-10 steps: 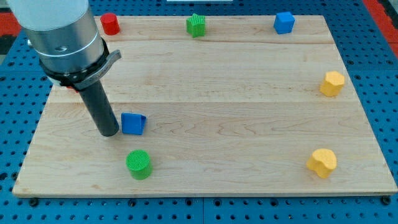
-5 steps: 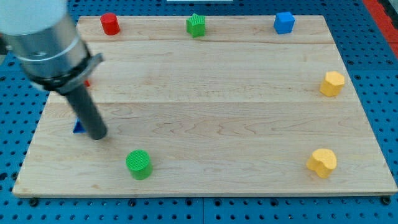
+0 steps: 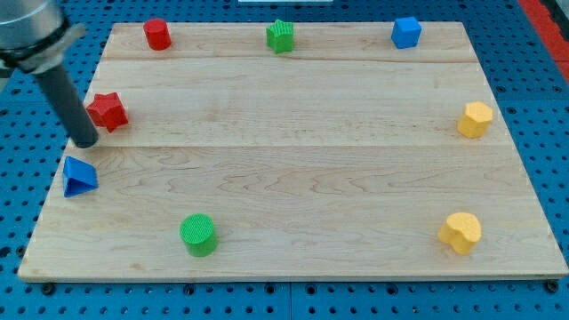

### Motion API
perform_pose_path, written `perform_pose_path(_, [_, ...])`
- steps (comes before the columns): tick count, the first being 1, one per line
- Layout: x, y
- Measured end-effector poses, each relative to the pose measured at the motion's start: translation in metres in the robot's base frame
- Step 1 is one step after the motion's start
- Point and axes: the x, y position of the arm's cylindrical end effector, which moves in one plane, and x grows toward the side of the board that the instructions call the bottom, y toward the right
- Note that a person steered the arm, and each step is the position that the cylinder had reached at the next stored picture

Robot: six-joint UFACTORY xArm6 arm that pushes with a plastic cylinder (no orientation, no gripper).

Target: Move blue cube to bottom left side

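Note:
A blue block (image 3: 78, 176), wedge-like in outline from here, lies at the board's left edge, a little below mid-height. My tip (image 3: 84, 141) rests just above it and slightly to its right, with a small gap between them. The rod rises toward the view's top left. A red star-shaped block (image 3: 108, 110) sits right beside the rod, on its right. A second blue block, a cube (image 3: 406, 32), stands at the top right of the board.
A red cylinder (image 3: 157, 34) is at the top left and a green star block (image 3: 280, 36) at the top middle. A green cylinder (image 3: 198, 235) is at the bottom left. Two yellow blocks sit at the right (image 3: 475, 119) and bottom right (image 3: 460, 232).
The blue block has slid left from beside the rod to the board's left edge. The rod moved left, then toward the board's far side, and now stands apart from it, uncovering the red star block.

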Motion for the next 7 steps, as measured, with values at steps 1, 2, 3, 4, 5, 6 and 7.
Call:
perform_pose_path(1, [0.038, -0.013])
perform_pose_path(2, [0.054, 0.005])
perform_pose_path(3, [0.020, 0.008])
perform_pose_path(4, [0.026, 0.025])
perform_pose_path(5, [0.053, 0.026])
perform_pose_path(6, [0.072, 0.026])
perform_pose_path(7, [0.072, 0.027])
